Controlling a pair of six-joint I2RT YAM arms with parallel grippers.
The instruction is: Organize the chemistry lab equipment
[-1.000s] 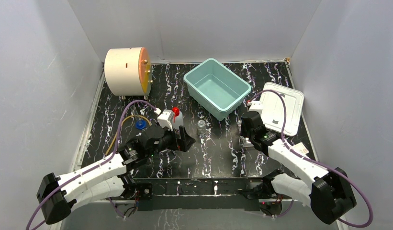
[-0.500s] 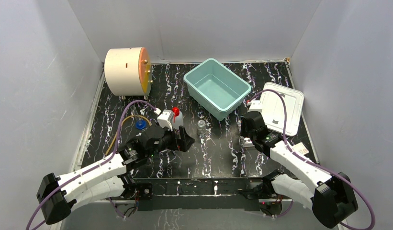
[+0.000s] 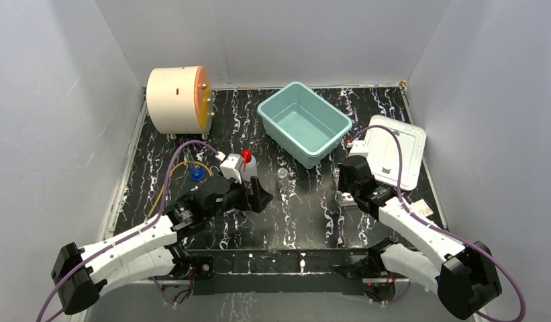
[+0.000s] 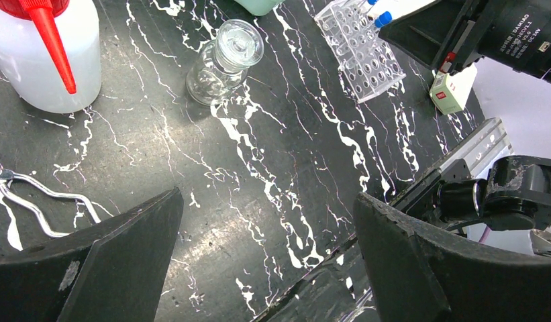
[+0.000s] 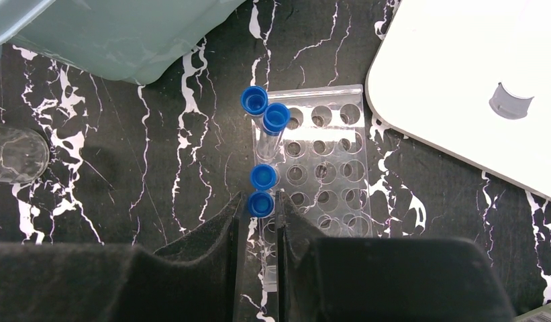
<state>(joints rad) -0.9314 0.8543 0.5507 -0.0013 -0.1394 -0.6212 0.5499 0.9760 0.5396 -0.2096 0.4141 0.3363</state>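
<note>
Left gripper (image 4: 269,258): I find its jaws spread as wide as they go along the bottom of the left wrist view. Only bare black marbled tabletop (image 4: 259,168) shows between them. It touches no item.

Right gripper (image 5: 260,198): its jaws are drawn in to a narrow slot at the bottom centre of the right wrist view. One stands on each side of the nearest blue-capped thin tube (image 5: 261,205). I cannot tell whether the pads press on that tube or stand just off it.

Clear plastic tube rack (image 5: 323,161): it lies at the centre of the right wrist view. The pale teal plastic bin (image 5: 111,33) is at upper left and the white rectangular lid (image 5: 460,80) at upper right. I count four blue caps in a line down the rack's left side.

White squeeze bottle with red nozzle (image 4: 51,67): it stands at the upper left of the left wrist view. The clear glass vial (image 4: 225,60) stands to its right, apart from it. A bent metal wire piece (image 4: 31,198) lies at the left edge.

In the overhead view, the blue ring (image 3: 196,174) and yellowish tubing (image 3: 198,163) lie left of centre, near the left arm. The cream drum with orange face (image 3: 178,99) stands at upper left. A small white box with red marking (image 4: 450,90) sits at the right edge of the left wrist view.
</note>
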